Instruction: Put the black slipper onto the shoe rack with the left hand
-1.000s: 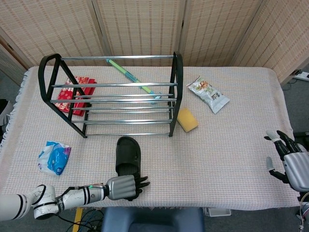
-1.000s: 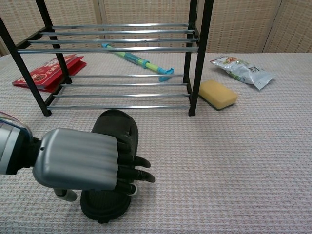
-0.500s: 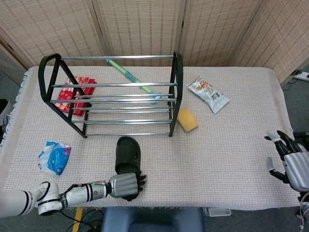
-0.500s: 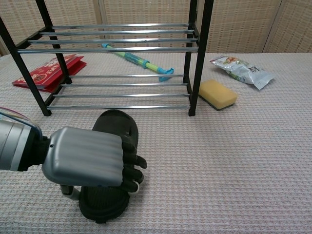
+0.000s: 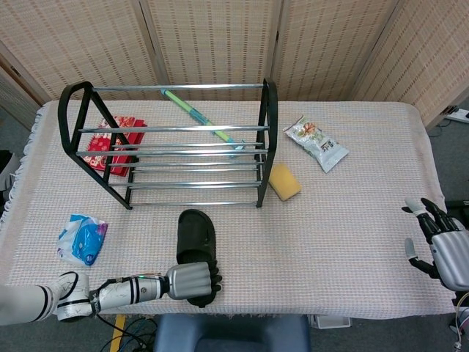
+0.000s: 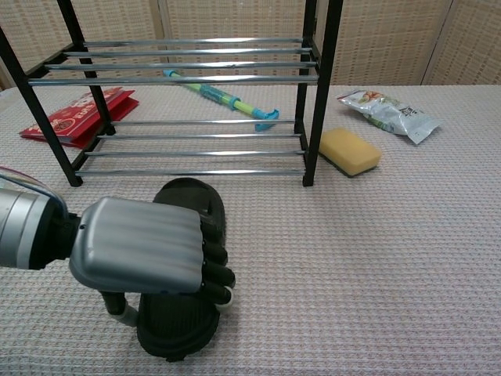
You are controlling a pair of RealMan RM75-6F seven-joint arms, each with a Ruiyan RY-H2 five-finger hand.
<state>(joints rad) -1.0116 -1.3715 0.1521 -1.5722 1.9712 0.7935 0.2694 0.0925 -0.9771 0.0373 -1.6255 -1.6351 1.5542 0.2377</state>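
Observation:
The black slipper point(image 5: 196, 233) lies on the table in front of the shoe rack point(image 5: 267, 110), toe towards it. My left hand point(image 5: 192, 281) is over its middle by the table's front edge. In the chest view that left hand point(image 6: 145, 247) covers the middle of the slipper point(image 6: 189, 202), fingers curled over its right edge and thumb under its left side, gripping it. The rack point(image 6: 317, 86) stands empty just behind. At the far right edge my right hand point(image 5: 440, 246) is open and holds nothing.
A yellow sponge point(image 5: 283, 181) lies right of the rack, with a snack bag point(image 5: 315, 142) behind it. A red packet point(image 5: 113, 143) and a green-blue stick point(image 5: 201, 117) lie under and behind the rack. A blue-white bag point(image 5: 83, 238) sits front left.
The left hand's fingers have gone from stretched over the slipper to curled tight around its middle. The slipper has shifted slightly right. The right hand has not moved.

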